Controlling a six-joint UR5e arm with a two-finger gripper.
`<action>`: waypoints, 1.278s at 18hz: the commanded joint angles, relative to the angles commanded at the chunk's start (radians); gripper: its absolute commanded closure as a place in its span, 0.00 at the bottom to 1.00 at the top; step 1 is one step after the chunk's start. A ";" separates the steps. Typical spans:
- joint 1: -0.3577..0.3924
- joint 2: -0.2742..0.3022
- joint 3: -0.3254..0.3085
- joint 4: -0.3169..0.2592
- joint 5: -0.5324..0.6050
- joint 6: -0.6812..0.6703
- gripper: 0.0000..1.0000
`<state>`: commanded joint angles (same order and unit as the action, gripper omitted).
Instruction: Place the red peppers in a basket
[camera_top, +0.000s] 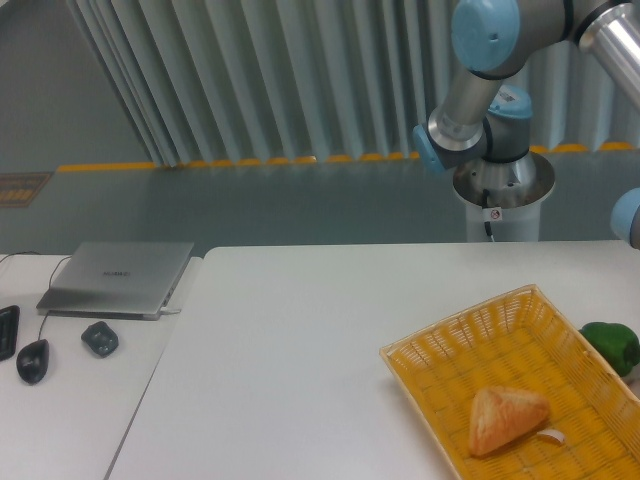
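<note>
The yellow-orange woven basket (440, 345) sits at the table's right front, running off the frame's right and bottom edges. A tan triangular bread piece (505, 419) lies inside it. The red peppers are out of view. Only the arm's upper links and joints (470, 140) show at the top right, above and behind the basket; the gripper itself is outside the frame.
A green bell pepper (612, 346) rests on the table just right of the basket. On the lower left table lie a closed laptop (118, 278), a small dark object (99, 338), a mouse (32, 360) and a black device (6, 330). The arm's silver pedestal (502, 205) stands behind the table.
</note>
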<state>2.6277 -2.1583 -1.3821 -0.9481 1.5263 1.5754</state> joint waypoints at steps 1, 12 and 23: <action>0.000 -0.003 0.003 0.015 -0.005 0.000 1.00; 0.006 0.135 -0.130 0.017 -0.003 0.103 0.93; 0.011 0.207 -0.180 -0.011 0.072 0.457 0.09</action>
<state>2.6384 -1.9512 -1.5616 -0.9587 1.5984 2.0323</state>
